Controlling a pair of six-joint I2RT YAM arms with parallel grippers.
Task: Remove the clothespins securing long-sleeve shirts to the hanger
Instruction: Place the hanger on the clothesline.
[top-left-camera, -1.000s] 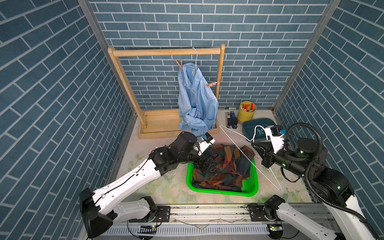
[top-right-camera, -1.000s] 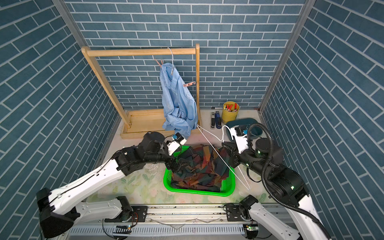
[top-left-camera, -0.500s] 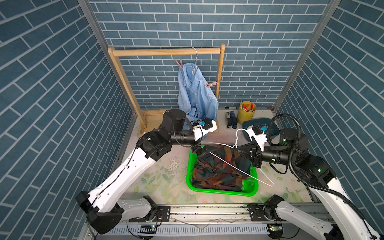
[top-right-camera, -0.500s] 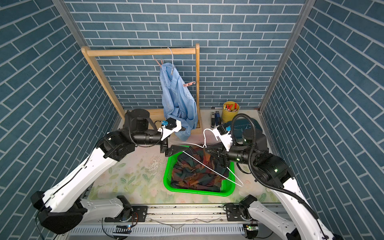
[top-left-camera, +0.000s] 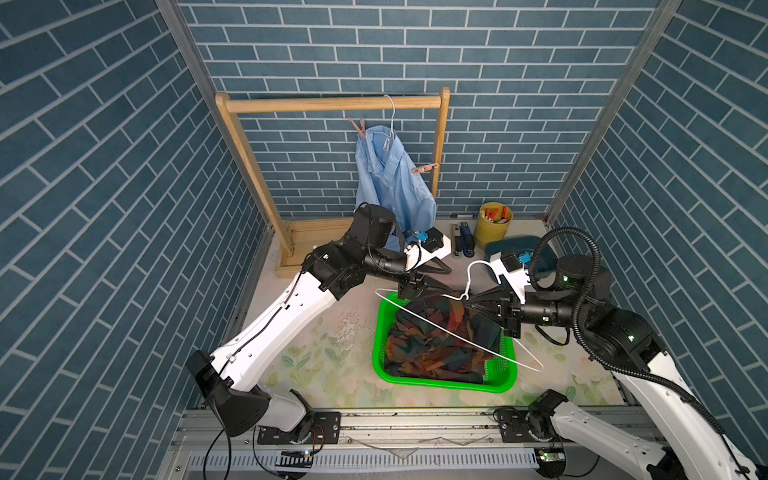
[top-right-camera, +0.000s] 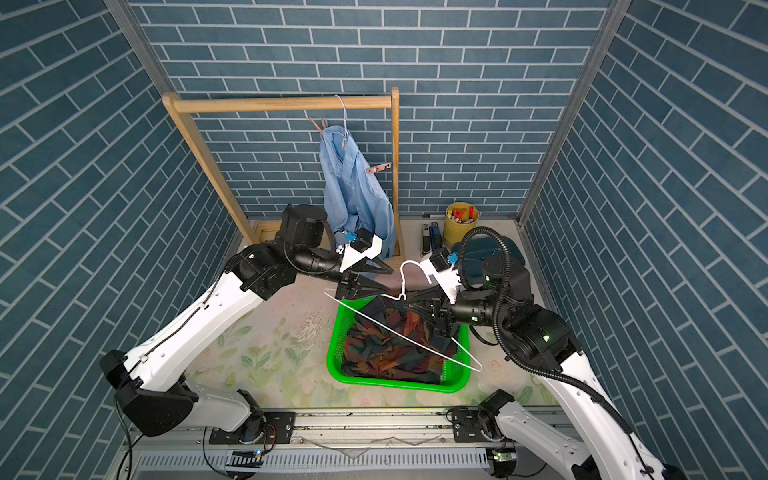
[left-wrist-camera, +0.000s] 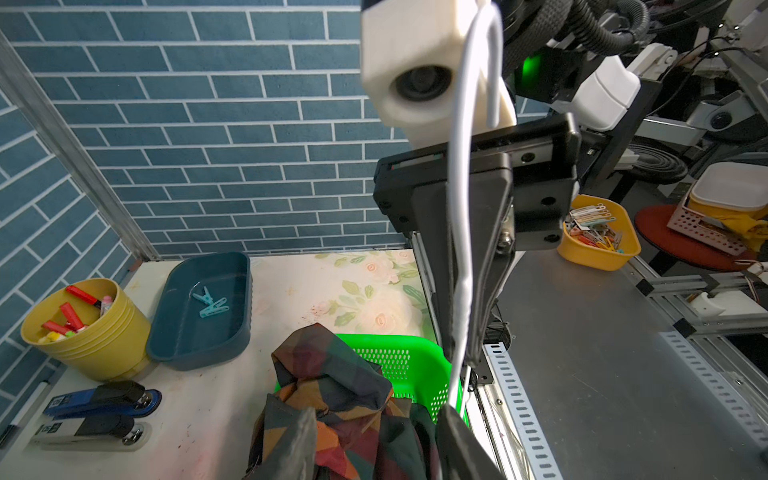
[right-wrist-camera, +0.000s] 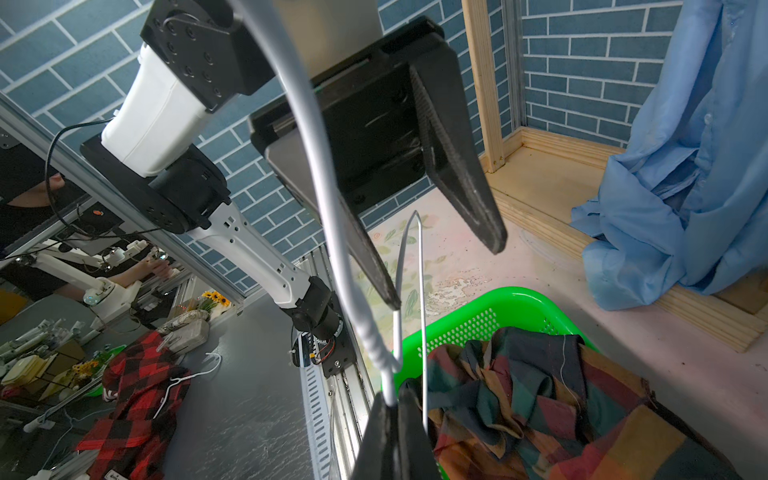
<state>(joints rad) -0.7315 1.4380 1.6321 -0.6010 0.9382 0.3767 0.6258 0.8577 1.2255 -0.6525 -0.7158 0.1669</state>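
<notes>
Right gripper (top-left-camera: 466, 306) was clamped shut on the twisted neck of the white wire hanger (left-wrist-camera: 462, 303), hook up. Left gripper (right-wrist-camera: 442, 272) had its jaws apart with nothing between them, tips just left of the hook, above the far edge of the green basket (top-left-camera: 440, 384). The spread was narrower than a second before, so it read as closing in.

Change over that second: the left arm rose out of the basket, and the right arm brought the hanger in from the basket's right side and moved it level over the basket. The plaid shirt (top-left-camera: 432, 349) lay heaped in the basket, well below the hanger and free of it.

Two teal clothespins (left-wrist-camera: 211, 302) lay in the dark blue tray (left-wrist-camera: 195, 349), far right. Two salmon pink clothespins (top-left-camera: 360, 126) (top-left-camera: 424, 168) were on the pale blue shirt (top-left-camera: 390, 183), which hung on the wooden rack (top-left-camera: 332, 104) at the far side. Judgement: the plaid shirt is unpegged and the task is about half done. The left gripper seemed to be about to take the hanger by its neck.
</notes>
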